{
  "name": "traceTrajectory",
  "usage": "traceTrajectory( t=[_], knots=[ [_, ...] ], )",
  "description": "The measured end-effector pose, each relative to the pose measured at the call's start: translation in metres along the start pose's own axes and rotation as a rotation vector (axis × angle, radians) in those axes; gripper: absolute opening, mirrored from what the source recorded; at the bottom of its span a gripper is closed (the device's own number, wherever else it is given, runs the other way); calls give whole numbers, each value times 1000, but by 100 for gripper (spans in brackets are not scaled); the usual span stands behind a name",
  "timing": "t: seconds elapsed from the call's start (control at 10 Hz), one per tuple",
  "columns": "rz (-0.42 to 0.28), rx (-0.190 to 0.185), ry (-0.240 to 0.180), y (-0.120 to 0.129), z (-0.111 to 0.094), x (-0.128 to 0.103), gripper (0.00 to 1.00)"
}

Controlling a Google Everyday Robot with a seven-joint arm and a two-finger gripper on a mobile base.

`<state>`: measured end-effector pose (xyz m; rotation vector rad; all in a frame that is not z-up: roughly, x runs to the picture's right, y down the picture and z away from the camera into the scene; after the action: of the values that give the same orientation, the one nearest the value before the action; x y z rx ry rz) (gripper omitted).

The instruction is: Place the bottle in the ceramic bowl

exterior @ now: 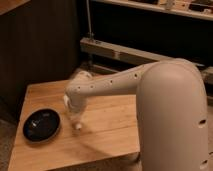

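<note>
The glossy black ceramic bowl [42, 124] sits on the left part of the wooden table [115, 132]. My white arm reaches in from the right, and the gripper [75, 114] points down over the table just right of the bowl. It is shut on the small white bottle [77, 123], which hangs cap-down a little above the tabletop. The bottle is close to the bowl's right rim, outside the bowl. The arm's wrist hides the bottle's upper part.
My large white arm body [170, 120] fills the right side. A dark wooden wall [35, 50] stands behind the table on the left. A metal shelf rail [120, 50] runs behind the table. The table's front edge [75, 159] is near the bottom.
</note>
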<state>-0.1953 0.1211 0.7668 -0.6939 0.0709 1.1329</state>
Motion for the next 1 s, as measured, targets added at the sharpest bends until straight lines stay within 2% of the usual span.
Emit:
traceTrajectory(
  t=[0.2,0.3,0.5,0.6,0.8,0.9,1.0],
  knots=[
    [-113,-115,-30,57,-14,-25,10],
    [-187,-207,-42,89,-23,-39,10],
    [-255,-312,-43,125,-29,-46,10],
    [-263,-374,-33,137,-29,-46,11],
    [-267,-500,3,136,-16,-40,29],
    [-272,-537,23,126,-4,-39,39],
    [-281,-554,54,116,12,-36,51]
  ],
)
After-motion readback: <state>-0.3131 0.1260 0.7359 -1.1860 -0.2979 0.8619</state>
